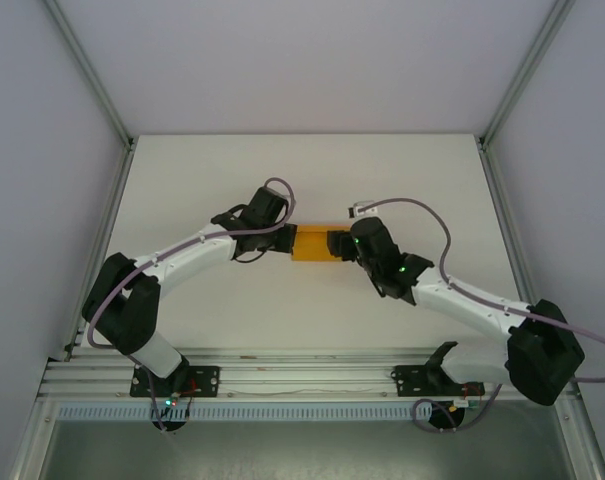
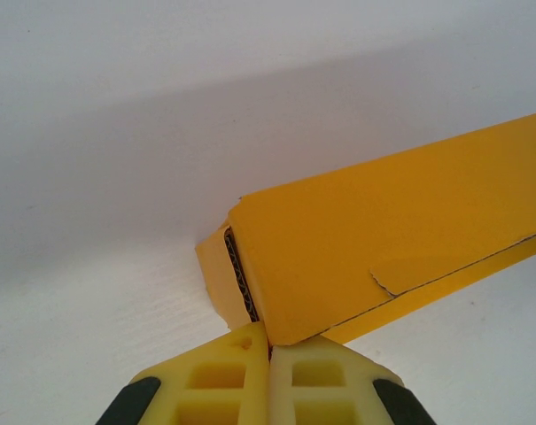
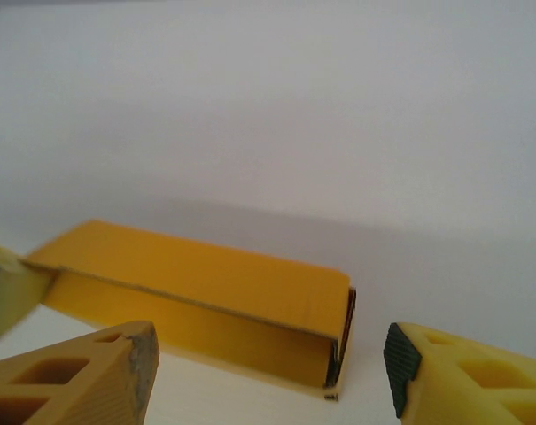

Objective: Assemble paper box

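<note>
The paper box (image 1: pixel 312 244) is a bright orange, low folded shape lying mid-table between the two arms. My left gripper (image 1: pixel 287 238) is at its left end. In the left wrist view the yellow fingers (image 2: pixel 223 381) are pressed together, and the left gripper (image 2: pixel 269 336) pinches the near corner of the box (image 2: pixel 383 239), where corrugated edge shows. My right gripper (image 1: pixel 342 245) is at the right end. It stands open (image 3: pixel 269 367), its fingers (image 3: pixel 108 372) spread wide on either side of the box's open end (image 3: pixel 205 274), not touching it.
The white table (image 1: pixel 302 180) is bounded by pale walls with metal corner posts (image 1: pixel 92 80). An aluminium rail (image 1: pixel 302 380) carrying the arm bases runs along the near edge. A grey cable (image 1: pixel 432 215) loops over the right arm.
</note>
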`<move>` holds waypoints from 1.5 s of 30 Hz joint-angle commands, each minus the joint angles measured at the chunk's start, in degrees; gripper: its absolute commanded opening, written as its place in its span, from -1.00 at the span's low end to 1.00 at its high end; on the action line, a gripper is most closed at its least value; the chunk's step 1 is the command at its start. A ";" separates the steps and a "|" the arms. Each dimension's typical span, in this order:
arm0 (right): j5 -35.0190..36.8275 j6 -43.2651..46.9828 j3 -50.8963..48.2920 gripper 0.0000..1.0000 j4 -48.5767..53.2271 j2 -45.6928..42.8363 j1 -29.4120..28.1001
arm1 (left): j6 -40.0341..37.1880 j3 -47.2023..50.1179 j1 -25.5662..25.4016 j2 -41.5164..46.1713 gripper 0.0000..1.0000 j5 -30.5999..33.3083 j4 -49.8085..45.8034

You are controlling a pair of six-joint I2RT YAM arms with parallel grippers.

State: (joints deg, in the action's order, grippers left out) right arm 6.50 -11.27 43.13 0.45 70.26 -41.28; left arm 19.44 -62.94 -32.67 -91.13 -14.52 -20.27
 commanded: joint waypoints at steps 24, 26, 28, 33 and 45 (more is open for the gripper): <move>-2.13 -12.72 -7.00 0.05 -5.95 13.51 6.45 | -0.77 -3.39 -0.59 7.34 1.00 -1.32 -7.60; -2.04 -12.66 -7.35 -0.01 -5.90 12.85 6.38 | 1.26 -3.57 -0.06 7.48 1.00 0.31 -6.63; -1.86 -12.47 -7.84 -0.03 -6.06 12.12 6.38 | 2.81 -3.42 1.11 6.41 1.00 -0.06 -4.86; -0.50 -12.22 -7.71 -0.03 -5.29 12.74 6.46 | 4.35 -2.65 5.02 1.20 0.97 -5.46 0.16; -2.59 -17.49 -13.04 -0.24 -13.16 16.37 6.53 | 9.92 16.53 7.67 -3.02 0.10 -20.89 23.12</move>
State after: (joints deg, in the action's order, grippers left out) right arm 5.50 -27.49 35.55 -20.49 82.78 -34.46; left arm 27.57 -51.13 -24.47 -91.09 -31.59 -0.51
